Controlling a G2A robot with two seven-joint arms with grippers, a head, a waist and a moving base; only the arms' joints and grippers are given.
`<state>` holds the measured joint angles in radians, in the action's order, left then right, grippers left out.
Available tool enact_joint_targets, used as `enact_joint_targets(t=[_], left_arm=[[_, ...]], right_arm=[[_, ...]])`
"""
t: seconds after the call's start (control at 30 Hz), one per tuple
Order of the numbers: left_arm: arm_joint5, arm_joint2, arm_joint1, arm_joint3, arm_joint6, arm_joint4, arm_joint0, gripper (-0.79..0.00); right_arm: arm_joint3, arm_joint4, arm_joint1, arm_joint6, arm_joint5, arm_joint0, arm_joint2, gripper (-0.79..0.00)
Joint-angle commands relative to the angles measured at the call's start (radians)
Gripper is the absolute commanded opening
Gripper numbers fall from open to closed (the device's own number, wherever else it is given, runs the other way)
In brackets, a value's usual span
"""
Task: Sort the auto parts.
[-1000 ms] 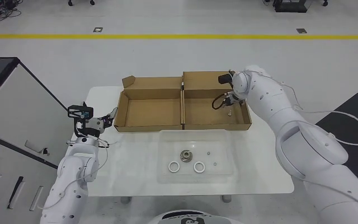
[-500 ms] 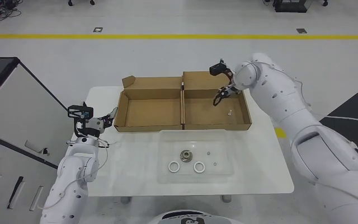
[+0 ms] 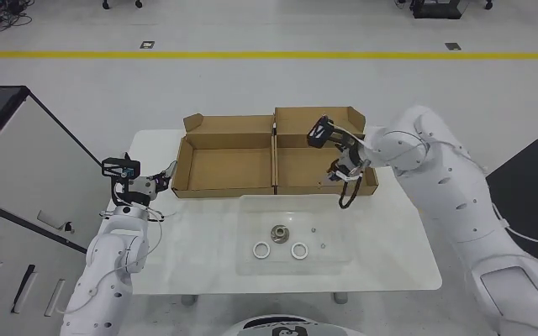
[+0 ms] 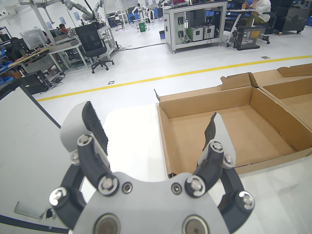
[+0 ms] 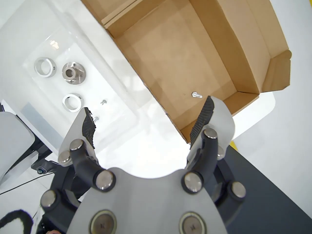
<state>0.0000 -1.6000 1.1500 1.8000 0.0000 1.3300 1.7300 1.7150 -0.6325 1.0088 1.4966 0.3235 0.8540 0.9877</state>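
right gripper point(image 5: 148, 108) hangs spread wide and empty over the right box point(image 5: 253, 37), small bolt point(image 5: 196, 95) lying inside, hub point(image 5: 73, 73) and rings point(image 5: 44, 67) in the clear tray point(image 3: 252, 220), left gripper point(image 4: 150, 112) spread too

Matt brown cardboard boxes point(image 3: 227, 168), a glossy clear plastic tray point(image 3: 290, 217), shiny metal rings point(image 3: 262, 249).

White tabletop point(image 3: 193, 244) sat mid-floor; beyond it a yellow floor line point(image 3: 252, 55) ran across at 12 o'clock, a white panel point(image 3: 42, 160) stood at 9 o'clock, a dark mat point(image 3: 517, 181) lay at 3 o'clock.
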Motion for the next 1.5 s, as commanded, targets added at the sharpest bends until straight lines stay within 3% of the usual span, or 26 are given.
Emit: enact_joint_targets(t=[0.0, 0.43, 0.93, 1.23, 1.47], left_arm=[[0.0, 0.0, 0.0, 0.0, 0.0, 0.0, 0.0, 0.0], [0.0, 0.0, 0.0, 0.0, 0.0, 0.0, 0.0, 0.0], [0.0, 0.0, 0.0, 0.0, 0.0, 0.0, 0.0, 0.0], [0.0, 0.0, 0.0, 0.0, 0.0, 0.0, 0.0, 0.0], [0.0, 0.0, 0.0, 0.0, 0.0, 0.0, 0.0, 0.0]], right_arm=[[0.032, 0.018, -0.019, -0.003, 0.004, 0.007, -0.018, 0.0], [0.107, 0.112, -0.121, -0.065, 0.065, -0.106, -0.313, 0.0], [0.138, 0.091, -0.122, -0.082, 0.082, -0.095, -0.329, 0.0], [0.24, 0.154, -0.161, -0.085, 0.085, -0.221, -0.566, 0.0], [0.204, 0.222, -0.189, -0.082, 0.082, -0.353, -0.736, 0.0]])
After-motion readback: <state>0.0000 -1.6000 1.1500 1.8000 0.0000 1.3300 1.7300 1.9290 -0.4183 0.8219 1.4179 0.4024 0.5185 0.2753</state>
